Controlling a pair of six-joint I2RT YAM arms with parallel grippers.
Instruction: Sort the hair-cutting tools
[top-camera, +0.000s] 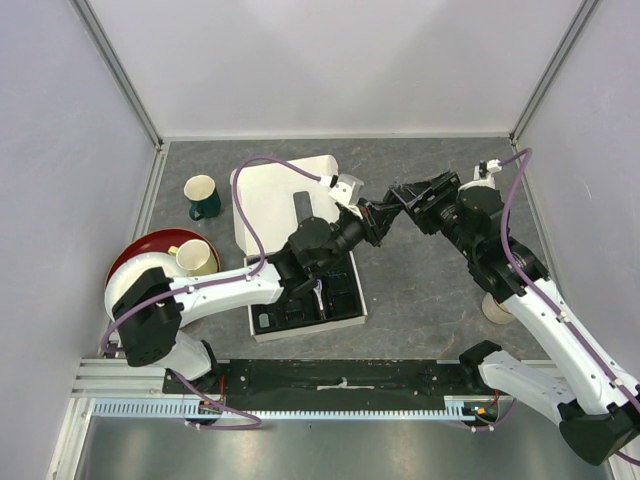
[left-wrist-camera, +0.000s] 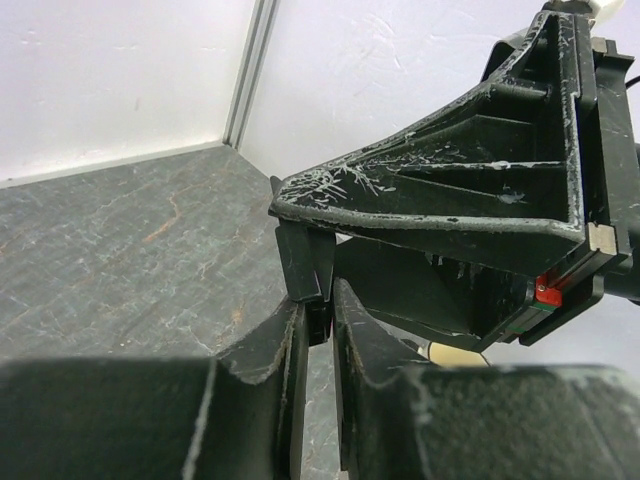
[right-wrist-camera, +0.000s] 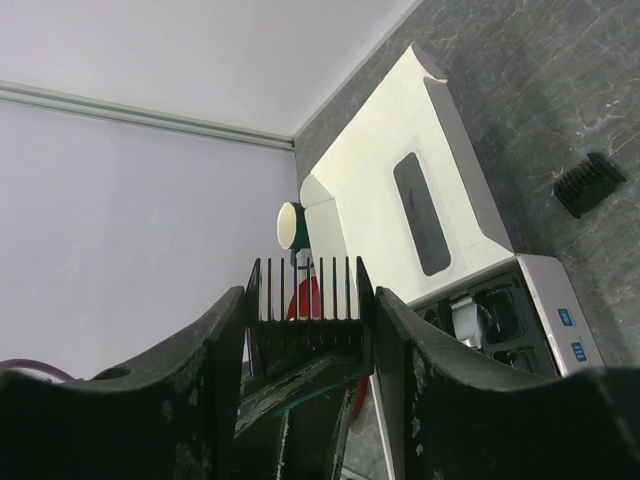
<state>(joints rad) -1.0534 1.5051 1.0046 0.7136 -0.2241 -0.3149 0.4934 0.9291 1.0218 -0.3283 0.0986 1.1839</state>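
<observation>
A black comb guard (right-wrist-camera: 308, 310), teeth up, is held in the air over the middle of the table. My right gripper (right-wrist-camera: 305, 330) is shut on it, one finger against each side. My left gripper (left-wrist-camera: 318, 315) comes from the opposite side, and its narrow jaws pinch the guard's lower edge (left-wrist-camera: 305, 262). From above, the left gripper (top-camera: 375, 222) and the right gripper (top-camera: 402, 203) meet tip to tip. A second comb guard (right-wrist-camera: 590, 183) lies on the table. The silver clipper (right-wrist-camera: 470, 318) rests in the box's black tray.
The white box, its lid (top-camera: 275, 200) open, and its black tray (top-camera: 345, 310) sit under my left arm. A green-and-cream mug (top-camera: 203, 196) stands at the back left. Another mug (top-camera: 195, 257) sits in a red bowl (top-camera: 135, 255). A cream mug (top-camera: 495, 308) stands below my right arm.
</observation>
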